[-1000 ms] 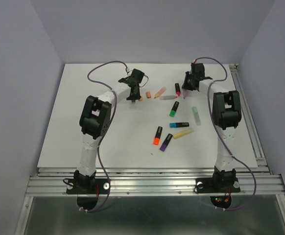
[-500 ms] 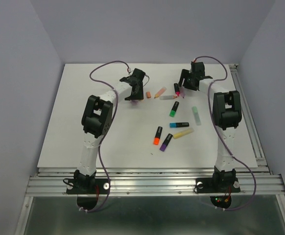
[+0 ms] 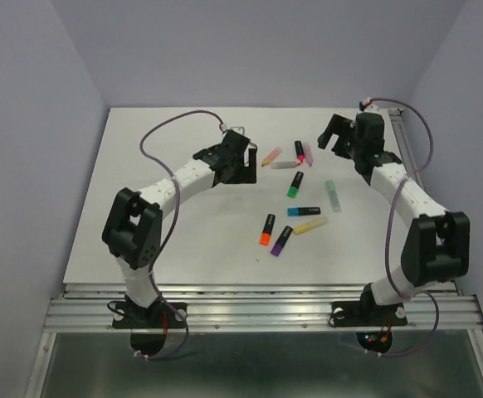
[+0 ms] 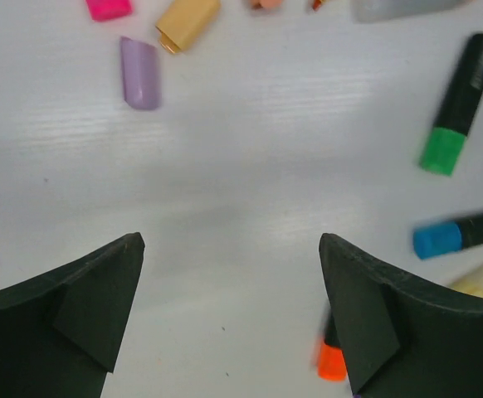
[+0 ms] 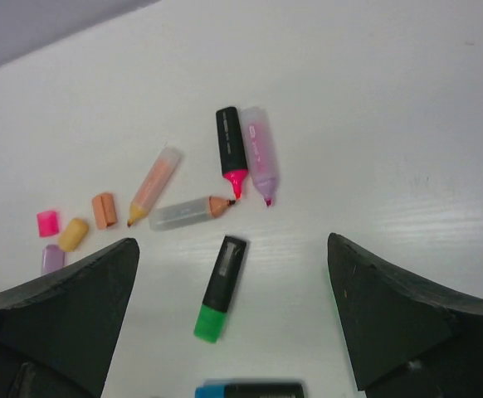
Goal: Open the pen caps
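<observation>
The left fingers (image 4: 92, 290) and the right fingers (image 5: 391, 298) are both spread wide and hold nothing. Four loose caps (image 5: 104, 211) lie clustered on the bench (image 5: 407, 124) beside uncapped pens (image 5: 231, 152). Other pens nearer the arms are capped.

Worktop (image 4: 225, 166) white, smooth, slight sheen. Left hand (image 4: 229, 245) matt black plastic. Lilac cap (image 4: 139, 73) ahead of it: smooth satin plastic.
</observation>
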